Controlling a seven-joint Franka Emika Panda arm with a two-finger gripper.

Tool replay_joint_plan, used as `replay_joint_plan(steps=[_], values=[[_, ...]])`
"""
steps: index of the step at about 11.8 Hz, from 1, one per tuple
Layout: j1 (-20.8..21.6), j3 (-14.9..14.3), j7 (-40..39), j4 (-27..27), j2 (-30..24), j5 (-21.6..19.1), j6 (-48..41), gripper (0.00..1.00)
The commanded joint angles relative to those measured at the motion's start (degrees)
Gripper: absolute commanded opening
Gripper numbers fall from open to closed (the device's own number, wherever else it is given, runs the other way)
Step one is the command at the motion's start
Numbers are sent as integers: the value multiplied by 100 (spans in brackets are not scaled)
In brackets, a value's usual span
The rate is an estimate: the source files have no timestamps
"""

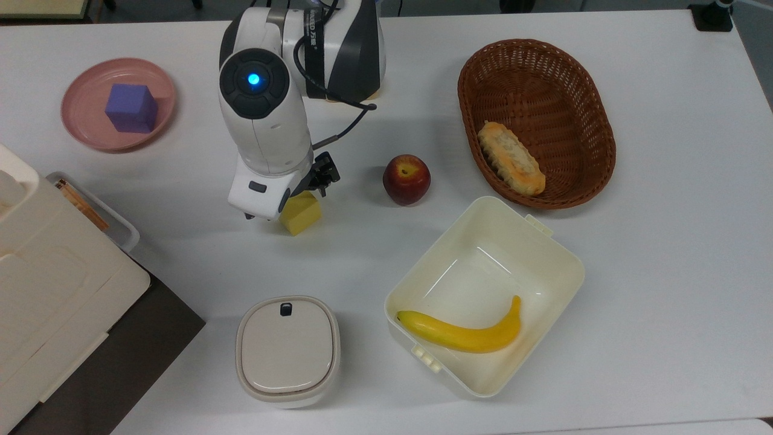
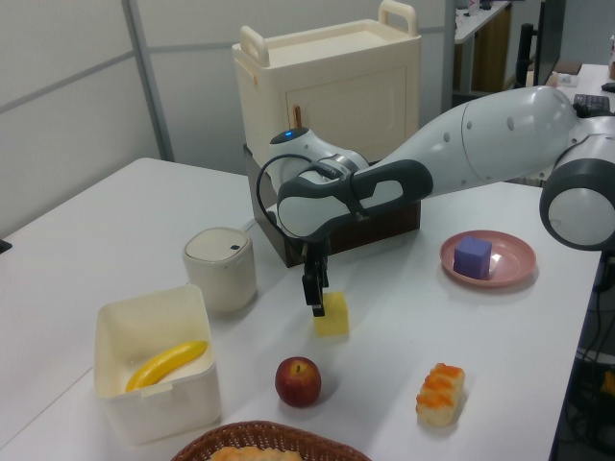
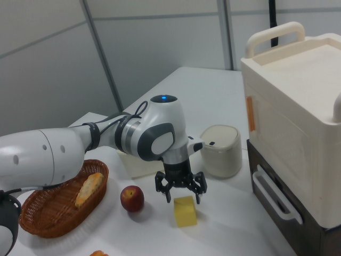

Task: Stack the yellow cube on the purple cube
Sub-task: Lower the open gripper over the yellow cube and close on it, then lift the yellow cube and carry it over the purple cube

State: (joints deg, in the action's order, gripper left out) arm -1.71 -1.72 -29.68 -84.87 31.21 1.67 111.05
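Observation:
The yellow cube (image 1: 301,215) (image 2: 332,315) (image 3: 185,210) rests on the white table near its middle. My gripper (image 1: 288,198) (image 2: 322,298) (image 3: 180,194) hangs straight over it, open, with its black fingers (image 3: 160,193) spread wider than the cube and their tips about level with its top face. Nothing is held. In the top view the white wrist covers part of the cube. The purple cube (image 1: 131,107) (image 2: 472,256) stands in a pink plate (image 1: 81,128) (image 2: 509,275) at the top view's upper left, well away from the gripper.
A red apple (image 1: 406,179) lies just to the top view's right of the yellow cube. Further off are a wicker basket (image 1: 595,115) with bread, a cream box (image 1: 561,254) holding a banana, a lidded white pot (image 1: 287,349), an orange pastry (image 2: 440,394) and a storage case (image 1: 54,284).

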Motion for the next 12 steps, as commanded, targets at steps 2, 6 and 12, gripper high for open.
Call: replay_joint_plan(steps=[2, 6, 12], values=[[13, -30, -407, -328, -62, 115, 198, 86], [-66, -65, -372, -275, -263, 106, 128, 24], [-171, -407, -153, -240, -1247, 351, -468, 20]])
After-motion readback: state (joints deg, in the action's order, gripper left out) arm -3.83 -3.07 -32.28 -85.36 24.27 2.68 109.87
